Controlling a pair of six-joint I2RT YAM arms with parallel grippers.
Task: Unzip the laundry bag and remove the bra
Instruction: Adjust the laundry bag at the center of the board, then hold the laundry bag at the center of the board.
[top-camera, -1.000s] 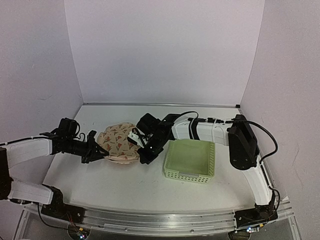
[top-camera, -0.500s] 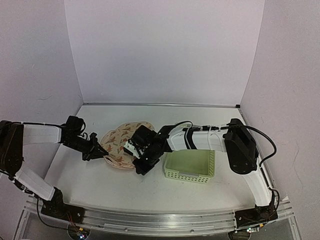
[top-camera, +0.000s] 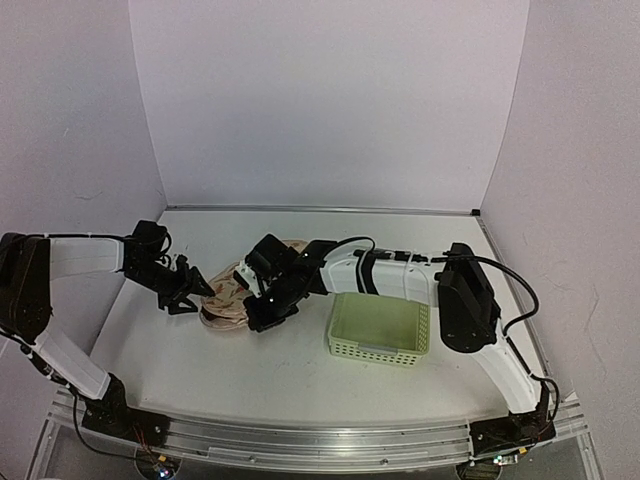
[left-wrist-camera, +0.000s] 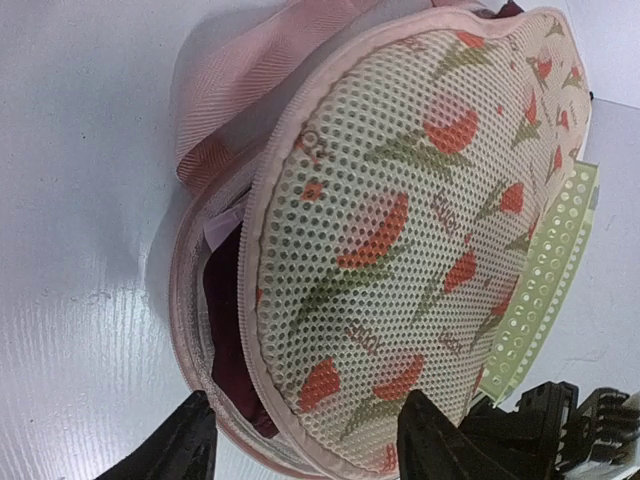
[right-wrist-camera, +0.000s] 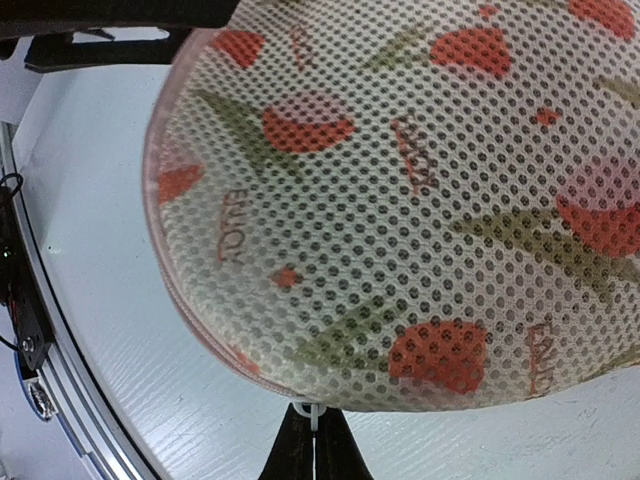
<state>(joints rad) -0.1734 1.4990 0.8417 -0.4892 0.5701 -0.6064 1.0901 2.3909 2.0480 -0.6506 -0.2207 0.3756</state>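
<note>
The laundry bag (top-camera: 226, 296) lies on the table between my two grippers, a cream mesh pouch with red-and-green motifs (left-wrist-camera: 400, 200). Its zip stands partly undone on the left side, and the dark maroon bra (left-wrist-camera: 226, 335) shows through the gap. My left gripper (top-camera: 192, 292) is open at the bag's left end, its fingers (left-wrist-camera: 172, 450) either side of the rim without gripping it. My right gripper (top-camera: 256, 316) is shut on the white zip pull (right-wrist-camera: 317, 412) at the bag's near rim (right-wrist-camera: 420, 200).
A pale green slatted plastic basket (top-camera: 380, 327) stands just right of the bag, and its edge (left-wrist-camera: 540, 290) shows behind the pouch. The right arm (top-camera: 380, 275) stretches across above the basket. White walls close the table's back and sides.
My left gripper has opened and let go of the bag's edge. My right gripper has moved left along the rim with the zip pull, and the bag has stayed about where it was.
</note>
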